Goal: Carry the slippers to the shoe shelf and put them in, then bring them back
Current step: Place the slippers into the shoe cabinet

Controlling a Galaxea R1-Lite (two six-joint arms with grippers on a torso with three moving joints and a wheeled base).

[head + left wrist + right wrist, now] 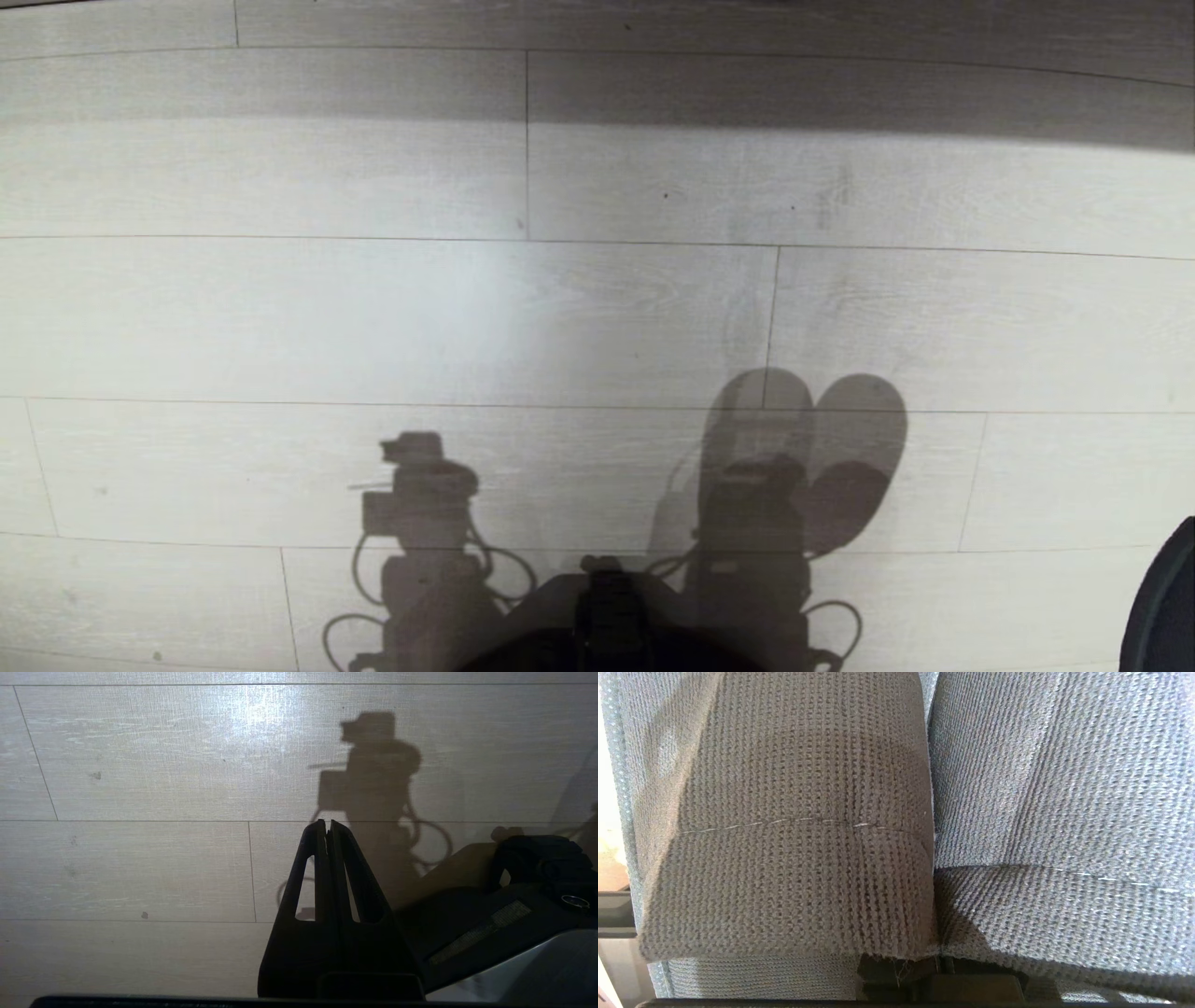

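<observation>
The slippers fill the right wrist view. Two wide dark grey knitted straps sit side by side, one (784, 835) beside the other (1064, 788), meeting at a narrow seam. My right gripper is shut on the slippers where the straps meet. Only its black base (896, 975) shows under their edges, and its fingers are hidden by the cloth. My left gripper (328, 823) hangs shut and empty over the pale floor. Neither arm is in the head view; only their shadows fall on the floor, the right one with two rounded soles (822, 448). The shoe shelf is out of view.
Pale wood-look floor planks (373, 317) spread ahead, with a band of shade along the far side (840, 84). My own dark body (607, 616) sits at the near edge. A dark rounded object (1167, 607) juts in at the near right.
</observation>
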